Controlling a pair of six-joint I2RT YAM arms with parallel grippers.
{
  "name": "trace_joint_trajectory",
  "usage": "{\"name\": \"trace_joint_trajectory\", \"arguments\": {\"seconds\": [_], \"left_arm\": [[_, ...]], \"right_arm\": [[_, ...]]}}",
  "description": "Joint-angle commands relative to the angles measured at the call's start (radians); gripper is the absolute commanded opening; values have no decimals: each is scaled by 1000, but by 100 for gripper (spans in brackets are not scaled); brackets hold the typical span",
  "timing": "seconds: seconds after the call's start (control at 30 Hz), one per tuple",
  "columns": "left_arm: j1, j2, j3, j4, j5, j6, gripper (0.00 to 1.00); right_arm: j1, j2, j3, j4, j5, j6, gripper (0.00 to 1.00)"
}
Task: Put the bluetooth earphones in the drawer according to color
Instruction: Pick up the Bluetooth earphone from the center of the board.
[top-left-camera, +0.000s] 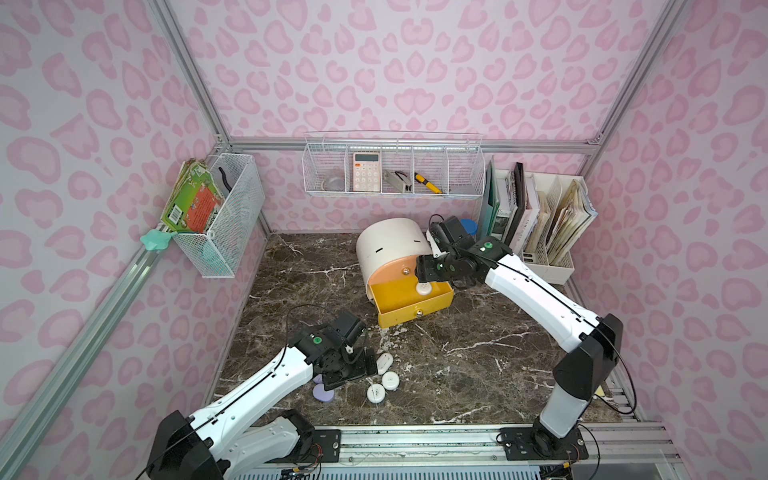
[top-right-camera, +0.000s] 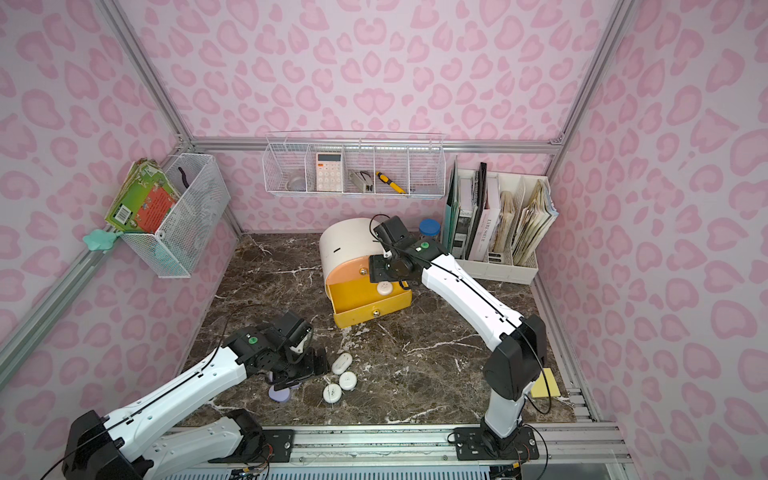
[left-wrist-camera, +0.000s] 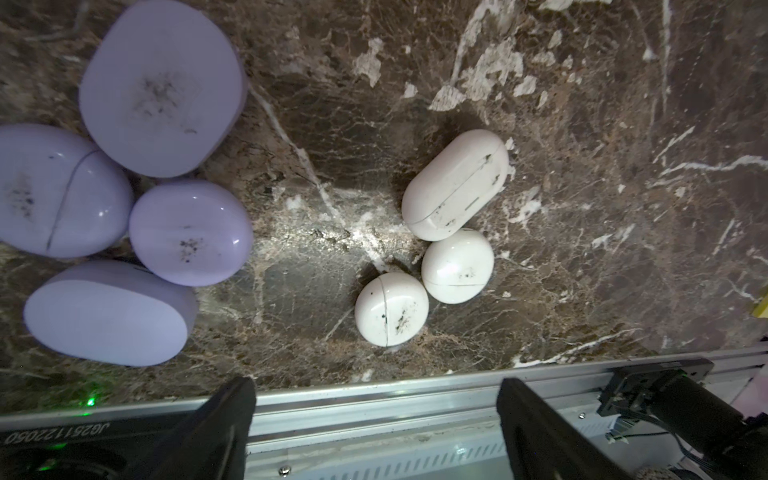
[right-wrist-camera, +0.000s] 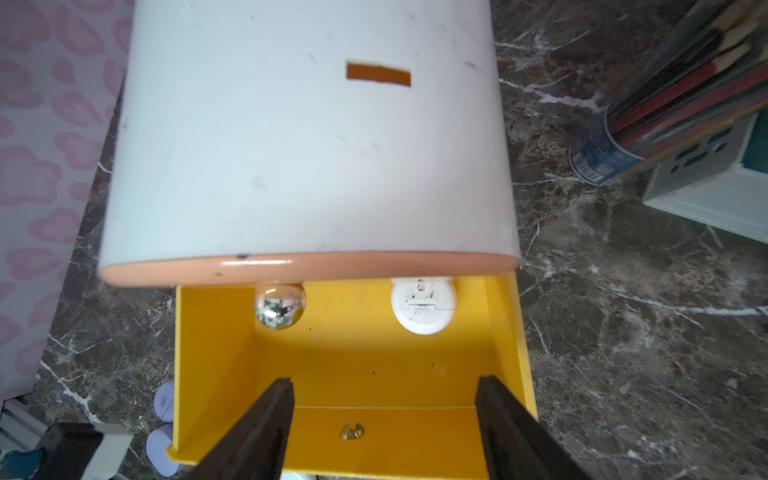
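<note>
The drawer cabinet (top-left-camera: 390, 245) is white with a round top, and its yellow drawer (top-left-camera: 411, 305) is pulled out. One white earphone case (right-wrist-camera: 423, 305) lies inside at the back, next to a metal knob (right-wrist-camera: 279, 305). My right gripper (right-wrist-camera: 384, 380) hovers over the open drawer, open and empty. Three white earphone cases (left-wrist-camera: 455, 185) (left-wrist-camera: 457, 266) (left-wrist-camera: 390, 308) lie close together on the marble table. Several lavender cases (left-wrist-camera: 162, 87) are clustered beside them. My left gripper (left-wrist-camera: 375, 382) hangs above these cases, open, with nothing between its fingers.
A wire basket with books (top-left-camera: 224, 216) hangs on the left wall. A wire shelf (top-left-camera: 395, 166) holding a calculator is at the back. A white file rack (top-left-camera: 548, 224) and a blue-lidded jar (top-right-camera: 430, 227) stand at the back right. A yellow pad (top-right-camera: 545, 384) lies by the front right edge.
</note>
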Motion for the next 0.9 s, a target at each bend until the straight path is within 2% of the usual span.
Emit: {"name": "trace_joint_trajectory", "arguments": {"seconds": [0.0, 0.3, 0.57, 0.67, 0.87], "left_arm": [[-46, 31, 6, -20, -56, -38, 93], [-174, 161, -14, 60, -46, -93, 92], [-234, 328, -14, 134, -42, -108, 92], [-240, 386, 1, 132, -60, -106, 87], [-243, 450, 12, 129, -92, -102, 69]], "right_arm": [[-1, -82, -85, 74, -27, 16, 75], [-31, -347, -452, 260, -74, 78, 80], [-75, -439, -575, 295, -103, 89, 81], [-81, -452, -597, 302, -112, 88, 81], [-97, -474, -630, 311, -125, 89, 81]]}}
